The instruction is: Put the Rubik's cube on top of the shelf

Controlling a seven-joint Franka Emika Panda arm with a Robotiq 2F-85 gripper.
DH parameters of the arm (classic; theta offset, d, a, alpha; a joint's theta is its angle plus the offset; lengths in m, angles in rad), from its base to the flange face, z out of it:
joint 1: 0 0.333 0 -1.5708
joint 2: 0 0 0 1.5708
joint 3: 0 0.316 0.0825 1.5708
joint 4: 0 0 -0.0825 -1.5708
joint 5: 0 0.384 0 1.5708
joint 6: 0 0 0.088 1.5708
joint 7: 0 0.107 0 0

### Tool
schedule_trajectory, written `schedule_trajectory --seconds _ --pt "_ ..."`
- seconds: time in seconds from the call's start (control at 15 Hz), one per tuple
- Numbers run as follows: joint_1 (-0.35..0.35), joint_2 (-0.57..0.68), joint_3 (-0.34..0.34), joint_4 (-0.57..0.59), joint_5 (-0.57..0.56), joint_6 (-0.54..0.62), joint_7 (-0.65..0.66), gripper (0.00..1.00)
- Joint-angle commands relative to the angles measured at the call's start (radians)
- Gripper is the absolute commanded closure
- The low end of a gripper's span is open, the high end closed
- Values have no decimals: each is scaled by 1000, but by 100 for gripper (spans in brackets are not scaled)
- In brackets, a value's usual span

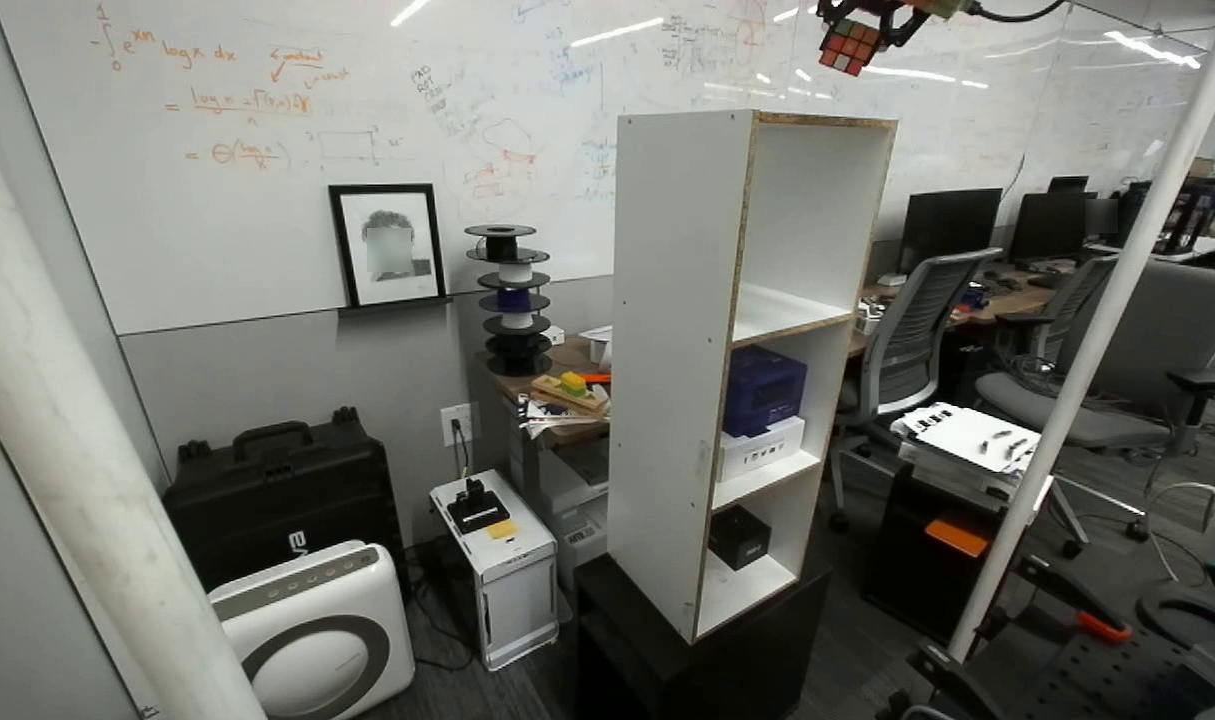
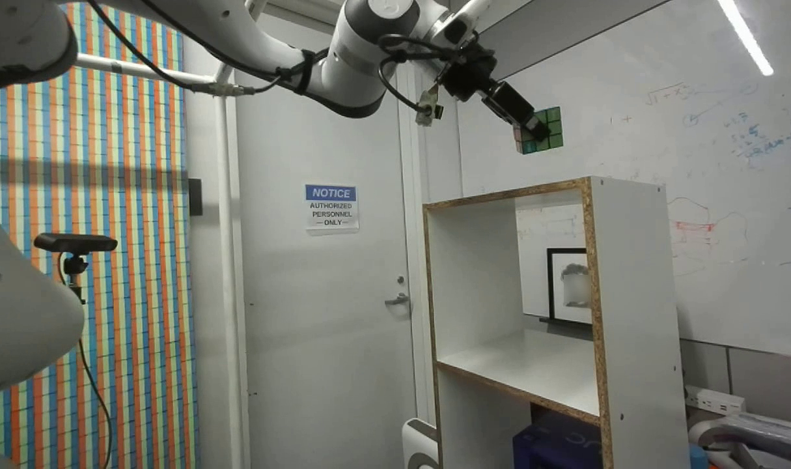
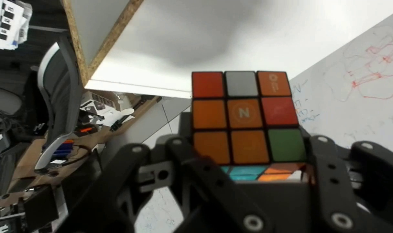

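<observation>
The Rubik's cube shows orange, red, white and green squares. My gripper is shut on it, with a finger on each side, as the wrist view shows. The cube also shows in an exterior view, held in the air above the shelf's top level. The tall white shelf stands upright with open stacked compartments; its side panel shows in an exterior view. In the wrist view the white shelf top lies beyond the cube with a soft shadow on it. A gap below the cube shows in an exterior view.
A dark blue-purple box sits on a white box in the middle compartment, and a black box in the bottom one. The whiteboard is behind the shelf. White poles and chairs stand nearby.
</observation>
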Motion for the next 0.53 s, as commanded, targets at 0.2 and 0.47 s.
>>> schedule_trajectory --seconds 0.2,0.47 --pt "259 129 -159 195 -108 -184 118 11" --pt "345 159 -232 237 -85 -232 111 0"
